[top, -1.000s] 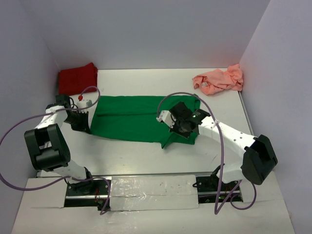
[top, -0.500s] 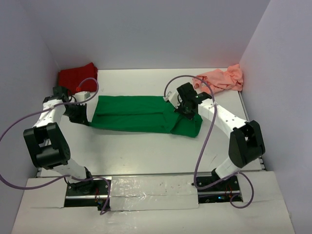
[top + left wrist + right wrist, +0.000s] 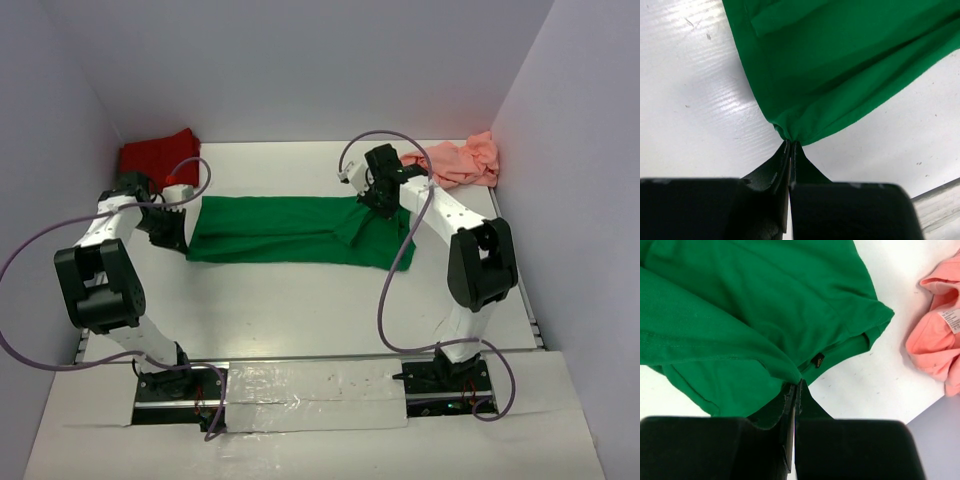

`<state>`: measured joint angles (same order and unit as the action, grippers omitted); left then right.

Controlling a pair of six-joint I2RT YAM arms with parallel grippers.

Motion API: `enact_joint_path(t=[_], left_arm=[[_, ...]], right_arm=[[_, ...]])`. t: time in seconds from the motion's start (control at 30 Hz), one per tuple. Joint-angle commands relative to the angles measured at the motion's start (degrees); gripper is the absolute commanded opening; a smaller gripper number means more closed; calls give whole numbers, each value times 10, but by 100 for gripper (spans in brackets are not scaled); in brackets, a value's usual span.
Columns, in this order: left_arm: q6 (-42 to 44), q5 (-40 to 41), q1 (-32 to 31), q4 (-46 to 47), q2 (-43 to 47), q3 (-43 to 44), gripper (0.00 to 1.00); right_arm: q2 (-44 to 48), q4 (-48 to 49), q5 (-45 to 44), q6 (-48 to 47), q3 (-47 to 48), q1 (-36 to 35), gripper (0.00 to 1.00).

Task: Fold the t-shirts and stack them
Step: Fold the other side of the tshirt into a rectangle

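Plain green shirt [image 3: 280,230], dark red shirt [image 3: 155,158], salmon pink shirt [image 3: 465,162].

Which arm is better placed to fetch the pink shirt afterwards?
Probably the right arm: the right gripper, shut on the green shirt, is near the pink shirt; the left gripper holds the far end.

A white table [image 3: 300,310] forms the floor of a booth closed in on 3 sides by plain, pale lavender-grey walls: a back wall [image 3: 300,60], a left wall [image 3: 45,140] and a right wall [image 3: 590,180]. A strip of shiny, wrinkled tape [image 3: 315,395] lies along the table's near edge, with a white ledge [image 3: 90,430] in front of it. The light is soft and even. In the left wrist view the tabletop has a dull sheen and a few small dark specks [image 3: 708,36]
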<state>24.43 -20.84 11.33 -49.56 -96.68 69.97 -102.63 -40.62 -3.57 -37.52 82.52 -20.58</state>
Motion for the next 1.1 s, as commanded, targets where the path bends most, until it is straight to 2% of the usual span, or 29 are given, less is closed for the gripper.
enact_joint_path(t=[0.0,0.4,0.5,0.67,0.83,1.07], left_arm=[[-3,5,-4,-2,-8,34,6],[-32,3,-19,46,-63,100,6],[-38,4,-30,56,-81,106,13],[-54,5,-42,89,-101,108,18],[-67,11,-47,106,-120,117,15],[-68,21,-48,118,-135,126,15]], right_arm=[[-23,19,0,-10,46,18,0],[-64,37,21,9,98,42,0],[-69,40,24,12,103,42,0],[-82,47,28,12,111,45,0],[-102,48,30,10,126,48,0],[-135,47,30,7,159,51,0]])
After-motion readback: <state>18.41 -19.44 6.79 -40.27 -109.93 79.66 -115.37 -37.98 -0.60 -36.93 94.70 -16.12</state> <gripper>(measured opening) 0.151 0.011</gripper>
